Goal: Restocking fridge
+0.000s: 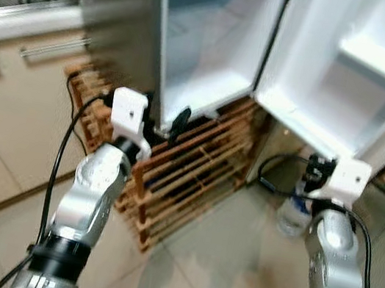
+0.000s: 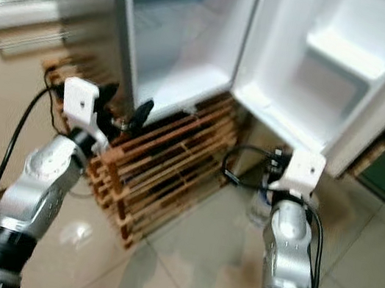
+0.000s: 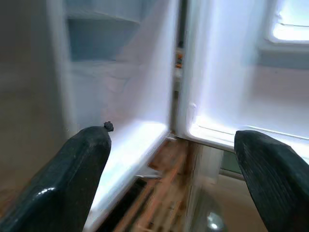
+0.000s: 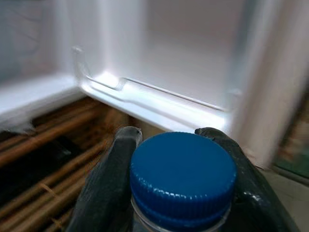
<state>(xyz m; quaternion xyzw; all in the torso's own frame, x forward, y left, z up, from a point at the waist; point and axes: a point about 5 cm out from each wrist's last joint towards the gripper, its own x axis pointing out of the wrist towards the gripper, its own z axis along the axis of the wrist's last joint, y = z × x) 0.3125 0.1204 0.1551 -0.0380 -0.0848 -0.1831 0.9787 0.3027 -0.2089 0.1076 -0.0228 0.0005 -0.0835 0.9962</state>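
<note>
The tall white fridge [image 1: 217, 44] stood with its white door [image 1: 354, 75] swung wide to the robot's right, the door's moulded shelves bare and brightly lit. Under the fridge sat a slatted wooden pallet [image 1: 187, 173] on the glossy grey tiled floor [image 1: 231, 263].

The right gripper [image 4: 178, 145] was raised in front of the bottom edge of the open door, its two black fingers [image 4: 108, 183] clenched on either side of a clear plastic bottle with a ribbed blue screw cap [image 4: 182, 176]. From the head camera, the bottle [image 1: 292, 214] hung below that gripper, blurred, just above the floor beside the pallet's corner.

The left gripper [image 3: 174, 169] was held up before the fridge's lower front edge, released, its black fingers [image 3: 77, 179] spread wide apart with nothing between them. A black cable [image 1: 65, 144] looped along the silver left arm [image 1: 89, 200].

To the robot's left ran a pale cabinet front with a long metal handle [image 1: 53, 46].
</note>
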